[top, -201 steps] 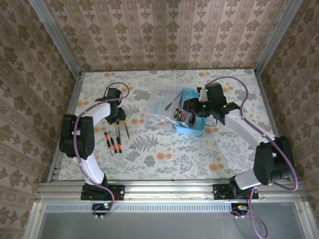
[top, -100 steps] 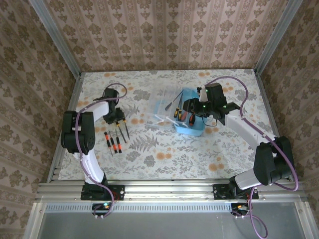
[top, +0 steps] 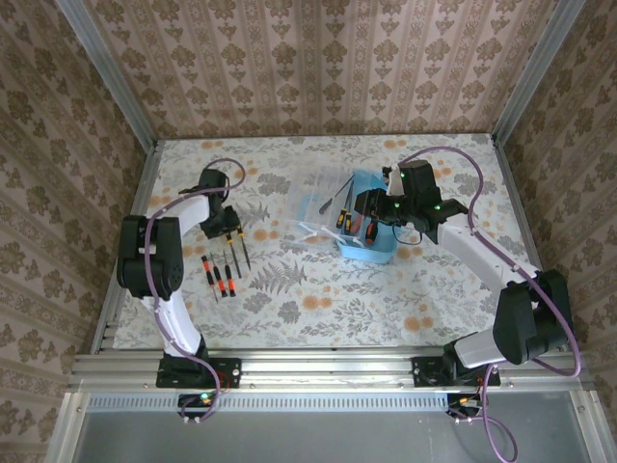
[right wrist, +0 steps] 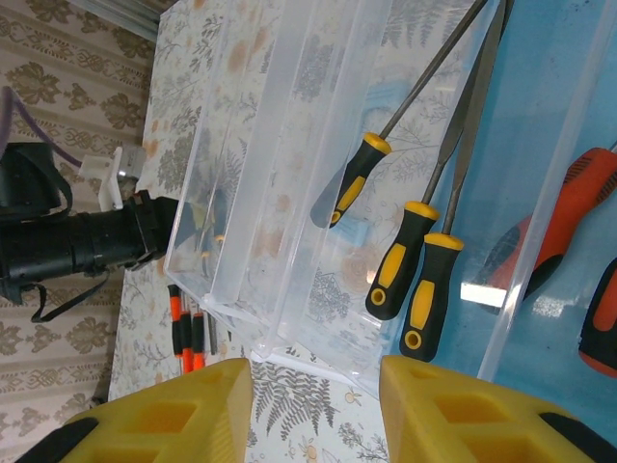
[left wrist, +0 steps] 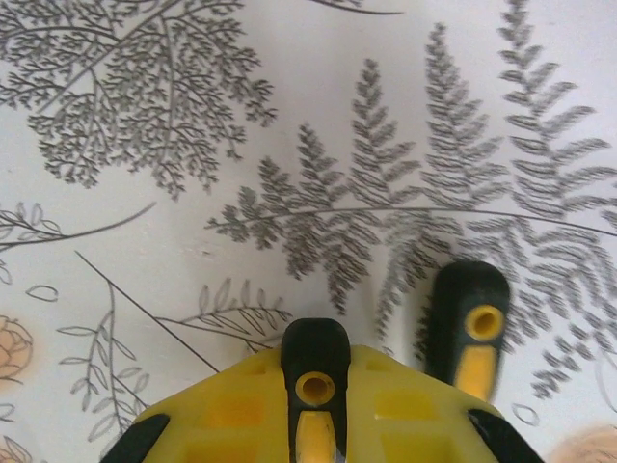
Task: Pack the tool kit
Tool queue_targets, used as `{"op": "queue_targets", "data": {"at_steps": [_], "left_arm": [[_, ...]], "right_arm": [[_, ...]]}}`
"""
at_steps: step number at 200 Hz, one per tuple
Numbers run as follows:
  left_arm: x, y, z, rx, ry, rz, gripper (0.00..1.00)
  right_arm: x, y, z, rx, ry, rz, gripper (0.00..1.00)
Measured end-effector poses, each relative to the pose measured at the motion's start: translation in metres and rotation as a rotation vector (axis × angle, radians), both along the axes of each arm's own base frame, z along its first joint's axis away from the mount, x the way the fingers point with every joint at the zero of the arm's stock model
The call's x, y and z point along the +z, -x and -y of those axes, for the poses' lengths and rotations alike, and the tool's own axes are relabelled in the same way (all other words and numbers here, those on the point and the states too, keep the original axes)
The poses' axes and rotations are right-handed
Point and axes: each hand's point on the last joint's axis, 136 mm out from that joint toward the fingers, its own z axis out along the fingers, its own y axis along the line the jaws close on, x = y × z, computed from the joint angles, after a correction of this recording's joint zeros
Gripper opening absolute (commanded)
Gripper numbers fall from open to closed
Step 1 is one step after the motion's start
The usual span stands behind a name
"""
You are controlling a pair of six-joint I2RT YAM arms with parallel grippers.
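Yellow-and-black screwdriver [left wrist: 315, 352], left edge of tabletop [top: 386, 309] — my left end effector [left wrist: 315, 410] has just clamped its handle; right end effector [right wrist: 316, 376] open, empty, over case [top: 376, 254] — transfer next.

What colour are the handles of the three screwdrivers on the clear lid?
Black and yellow handles, clearest in the right wrist view.

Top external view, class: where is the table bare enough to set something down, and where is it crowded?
Bare: the near strip of table between the loose screwdrivers, the case and the arm bases; also the far strip behind the lid. Crowded: around the case under the right end effector.
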Motion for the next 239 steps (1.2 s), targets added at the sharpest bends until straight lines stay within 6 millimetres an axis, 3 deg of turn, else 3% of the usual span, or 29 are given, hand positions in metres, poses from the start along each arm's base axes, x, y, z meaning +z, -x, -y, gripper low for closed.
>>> {"op": "queue_targets", "data": {"at_steps": [23,58,78,97,149,175,203,214,239], "left_arm": [[0.029,-0.001,0.006,-0.012,0.037,0.06,0.05],[0.108,0.0,0.013,-0.032,0.079,0.22,0.04],[0.151,0.005,0.029,-0.068,0.112,0.317,0.04],[0.176,0.015,0.054,-0.114,0.156,0.369,0.03],[0.187,0.042,0.142,-0.247,0.292,0.364,0.01],[0.194,0.047,0.173,-0.286,0.343,0.369,0.01],[0.203,0.048,0.19,-0.3,0.385,0.389,0.01],[0.205,0.048,0.193,-0.299,0.396,0.395,0.0],[0.207,0.049,0.196,-0.295,0.41,0.396,0.01]], "right_arm": [[0.0,0.001,-0.001,0.009,0.002,0.004,0.45],[0.002,0.007,-0.011,0.052,0.014,0.023,0.45],[0.009,0.02,-0.028,0.113,0.019,0.051,0.46],[0.013,0.036,-0.055,0.194,0.023,0.064,0.47],[0.015,0.071,-0.132,0.401,0.033,0.078,0.51],[0.004,0.078,-0.149,0.437,0.053,0.061,0.52],[-0.008,0.074,-0.158,0.436,0.078,0.045,0.51],[-0.011,0.072,-0.159,0.433,0.083,0.041,0.46],[-0.015,0.065,-0.163,0.425,0.089,0.036,0.18]]}}
